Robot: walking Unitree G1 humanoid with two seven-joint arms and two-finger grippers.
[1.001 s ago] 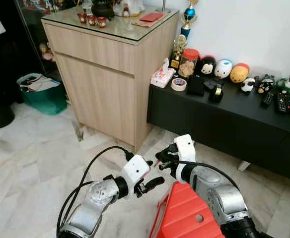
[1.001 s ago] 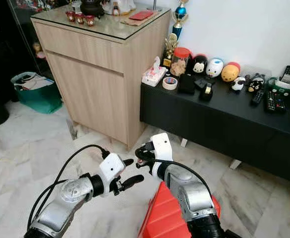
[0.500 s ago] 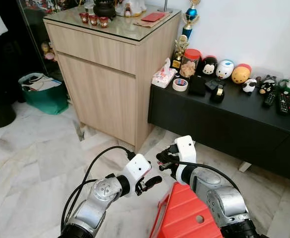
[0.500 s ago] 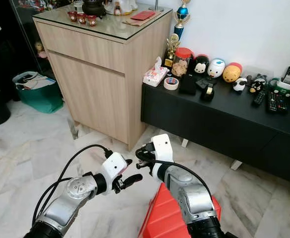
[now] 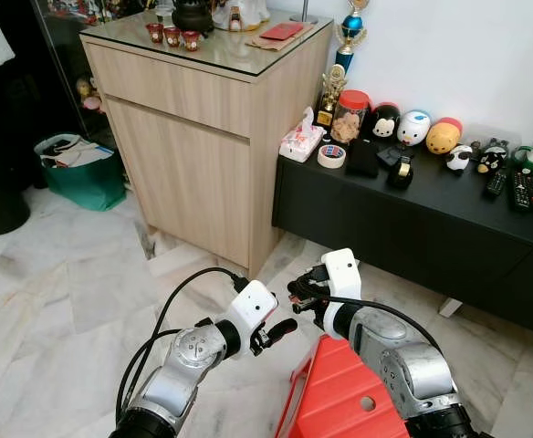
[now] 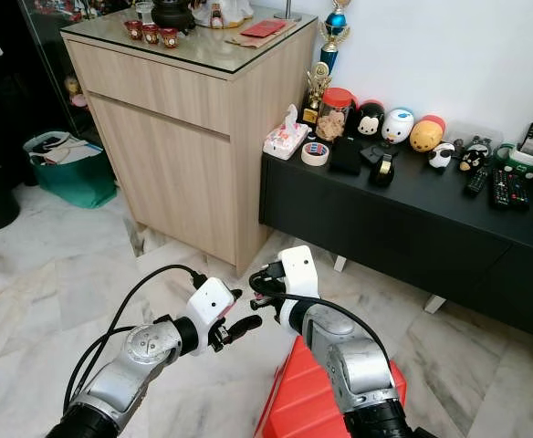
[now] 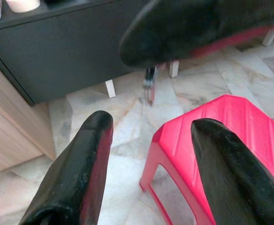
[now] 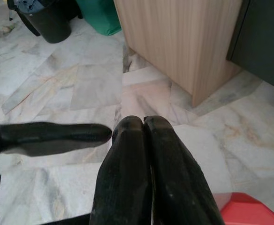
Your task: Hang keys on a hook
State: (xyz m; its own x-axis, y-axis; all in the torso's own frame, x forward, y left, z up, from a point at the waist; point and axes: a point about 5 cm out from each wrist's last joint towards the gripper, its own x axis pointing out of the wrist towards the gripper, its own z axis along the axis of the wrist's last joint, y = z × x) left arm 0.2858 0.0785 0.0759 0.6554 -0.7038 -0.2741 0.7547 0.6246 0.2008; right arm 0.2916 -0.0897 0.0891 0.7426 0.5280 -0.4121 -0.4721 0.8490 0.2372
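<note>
Marble floor [image 5: 57, 274] bears red stool [image 5: 349, 397]; green bag [image 5: 75, 173] (far left).

head views downward, wrist views close (floor shared)

My L gripper [image 5: 278, 326] & R gripper [image 5: 296, 297] nearly meet above a red stool [image 5: 344, 394], over marble floor [image 5: 57, 292]. Ahead: wooden cabinet [image 5: 198, 137], black low unit [image 5: 431, 219] w/ toys, tape roll [image 5: 329, 155].

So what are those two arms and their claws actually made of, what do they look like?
Both arms are silver metal tubes with round joints, each ending in a white boxy wrist block. A black cable loops from the left arm. The left claw and right claw each have two long black fingers, rounded at the tips, with reddish inner pads.
</note>
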